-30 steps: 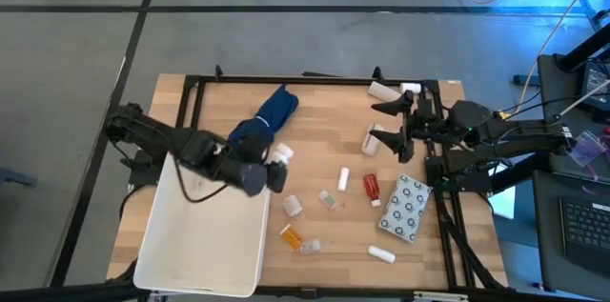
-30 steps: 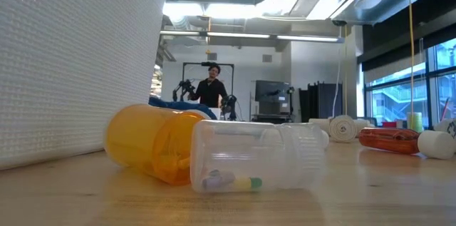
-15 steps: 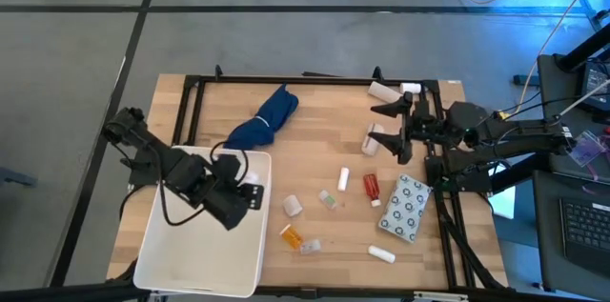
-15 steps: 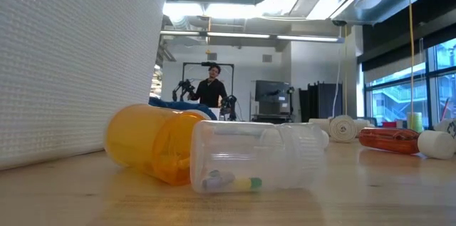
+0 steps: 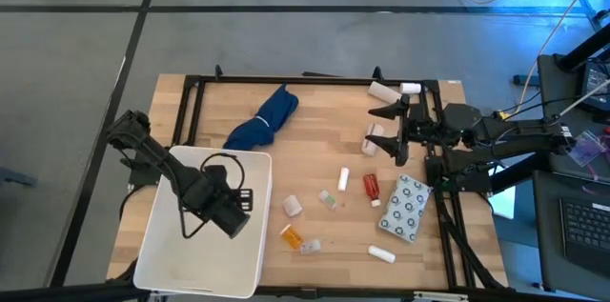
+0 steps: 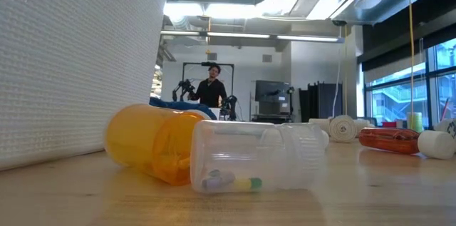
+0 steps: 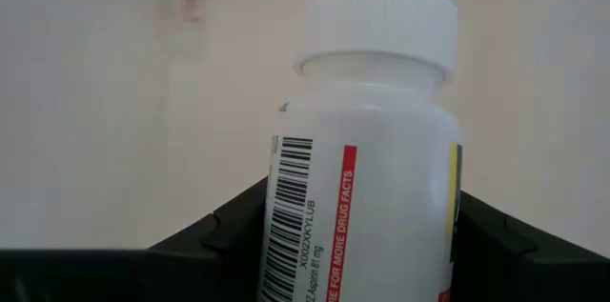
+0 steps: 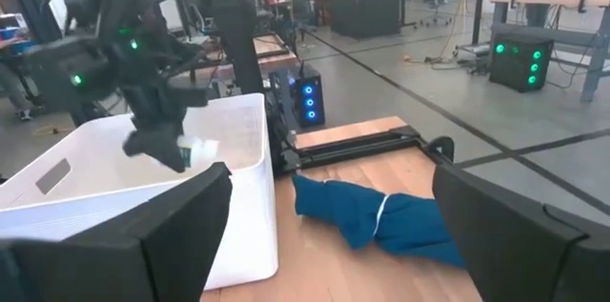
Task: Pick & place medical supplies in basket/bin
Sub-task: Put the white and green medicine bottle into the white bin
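Observation:
My left gripper [image 5: 235, 210] hangs over the inside of the large white bin [image 5: 176, 259], pointing down and shut on a white pill bottle [image 7: 367, 159] with a white cap and a barcode label. The right wrist view shows it too, as my left gripper [image 8: 179, 154] above the bin [image 8: 238, 197]. My right gripper [image 5: 386, 123] stands open and level at the table's far right, touching nothing. Other supplies lie on the table: a blue cloth [image 5: 264, 119], a red bottle [image 5: 371, 186], a dotted packet [image 5: 407, 208] and an orange pill bottle [image 5: 291, 236]. My left gripper pinches the white bottle's labelled body [image 7: 286, 235] between its two fingers [image 7: 224, 235], one on each side. The fingers come from above, pointing down. The bottle is lifted clear over the bin's inside, its cap [image 7: 376, 21] pointing away from the wrist.
Small white items [image 5: 293, 205] [image 5: 344, 177] [image 5: 382, 253] lie scattered between the bin and the packet. A beige roll [image 5: 372, 140] and white bottles [image 5: 381, 90] sit by my right gripper. A black frame [image 5: 286, 78] edges the table. A person [image 6: 214, 87] stands far behind.
My left gripper has carried the white bottle from the bin's far right corner, near the blue cloth, toward the table's near left over the bin's inside. It has sunk, tipped to point straight down and rolled. The bottle has stayed in its hold.

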